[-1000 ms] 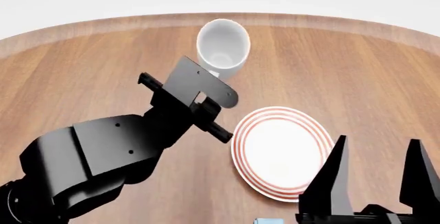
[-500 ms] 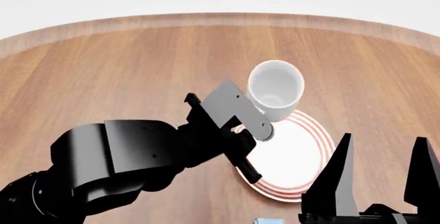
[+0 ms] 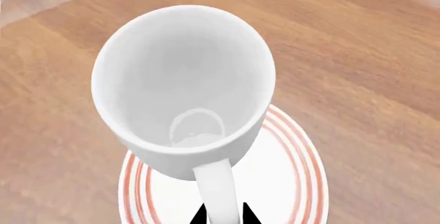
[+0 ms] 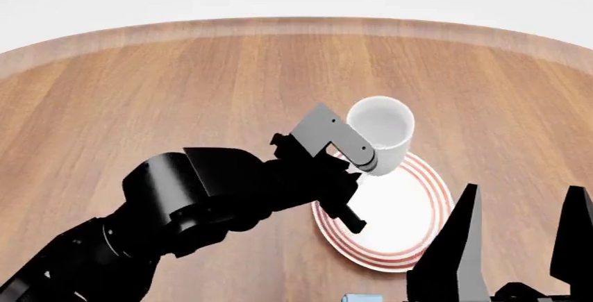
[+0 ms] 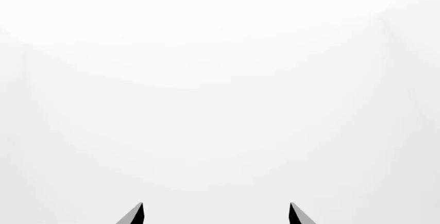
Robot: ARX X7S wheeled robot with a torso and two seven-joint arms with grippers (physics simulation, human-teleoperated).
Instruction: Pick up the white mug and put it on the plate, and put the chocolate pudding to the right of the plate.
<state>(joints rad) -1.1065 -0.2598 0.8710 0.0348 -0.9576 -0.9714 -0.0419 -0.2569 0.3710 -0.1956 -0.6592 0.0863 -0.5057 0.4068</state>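
The white mug (image 4: 382, 132) hangs tilted over the far rim of the red-ringed plate (image 4: 394, 208), its mouth facing the head camera. My left gripper (image 4: 363, 157) is shut on the mug's handle (image 3: 218, 193). In the left wrist view the mug (image 3: 182, 85) fills the frame, with the plate (image 3: 289, 183) beneath it and the black tips of my left gripper (image 3: 221, 216) on either side of the handle. I cannot tell whether the mug touches the plate. My right gripper (image 4: 514, 246) stands open near the plate's right front. Only a light-blue corner of the chocolate pudding (image 4: 360, 298) shows at the bottom edge.
The round wooden table (image 4: 139, 94) ends in a curved far edge against a white background. My left forearm (image 4: 185, 205) lies across the table left of the plate. The right wrist view shows only blank white beyond the open right gripper (image 5: 216, 213).
My left arm has carried the mug from the far middle of the table rightward and nearer, down to the plate's far rim. The right gripper has barely shifted.
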